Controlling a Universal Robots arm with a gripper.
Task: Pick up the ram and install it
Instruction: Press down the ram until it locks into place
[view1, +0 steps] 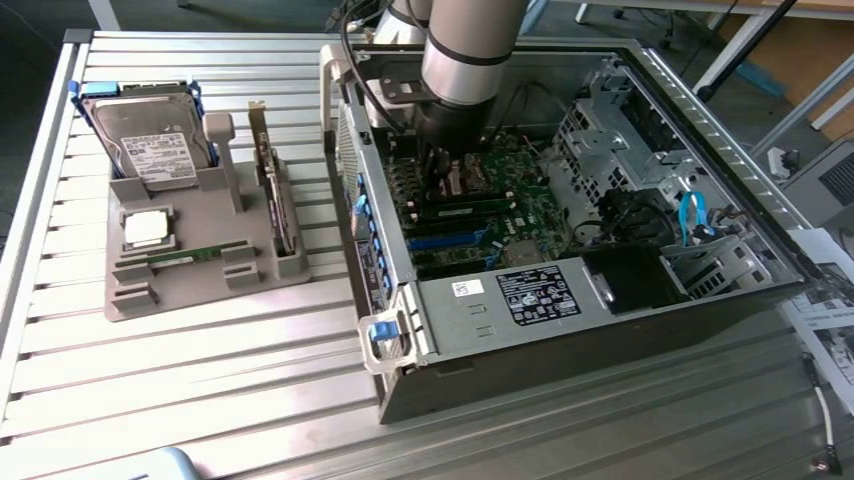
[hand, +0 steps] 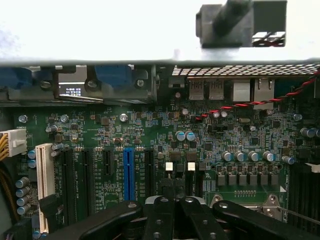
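Over the motherboard (hand: 150, 135) inside the open computer case (view1: 694, 300), the gripper (hand: 175, 202) hangs low with its fingers (hand: 159, 212) pressed together. A ram stick (view1: 198, 255) lies flat on the grey holder (view1: 200, 290) on the table (view1: 200, 400), well off toward the exterior view's left, its long axis running roughly left to right there. The fingers pinch nothing.
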